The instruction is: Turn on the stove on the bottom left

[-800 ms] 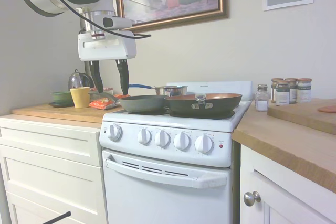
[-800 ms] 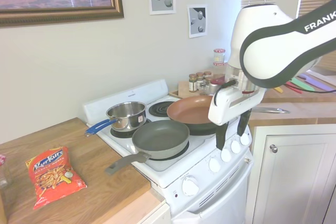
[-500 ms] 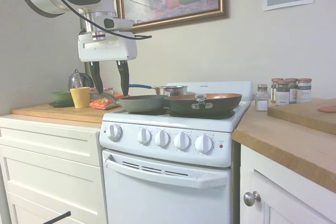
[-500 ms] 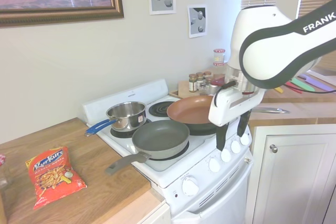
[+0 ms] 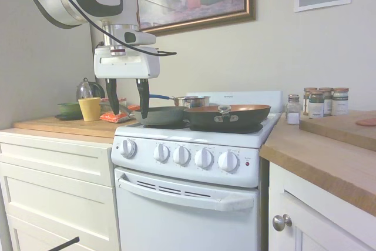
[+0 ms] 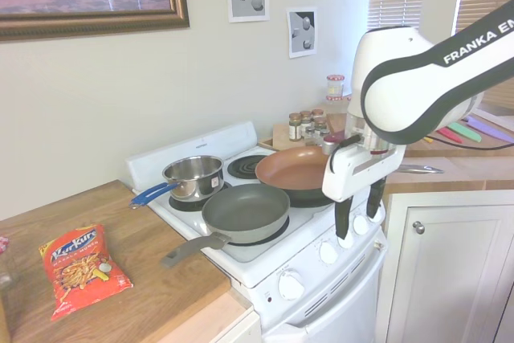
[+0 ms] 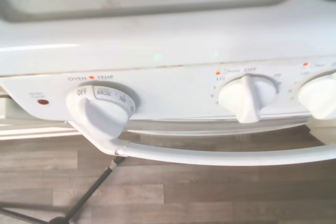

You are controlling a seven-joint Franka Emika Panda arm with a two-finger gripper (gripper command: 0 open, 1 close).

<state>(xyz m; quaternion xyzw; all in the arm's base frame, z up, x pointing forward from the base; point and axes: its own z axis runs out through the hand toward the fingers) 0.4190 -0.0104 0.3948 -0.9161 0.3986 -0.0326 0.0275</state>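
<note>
My gripper [image 5: 127,99] hangs open w/ nothing in it, fingers pointing down, above and in front of the left end of the stove [image 5: 194,204]. It's not touching anything yet. In the wrist view the nearest knob is the oven temp knob [image 7: 100,107], set at OFF, w/ a burner knob [image 7: 247,95] beside it, also near OFF. I reckon I'm lined up over the oven dial, which isn't the one I want. From the front there are five knobs in a row [image 5: 181,156]; I can't read which one runs the bottom-left burner, so I'd check the marks before committing. To do it well: come down slow, get the fingers either side of the knob's ridge, close firmly, then turn w/o dragging sideways. Behind the knobs sits the grey pan [image 5: 158,115] on the front-left burner, its handle sticking out toward the counter, so I'd keep clear of it. The copper pan [image 5: 229,114] sits next to it, and the steel pot [image 6: 193,176] is at the back.
</note>
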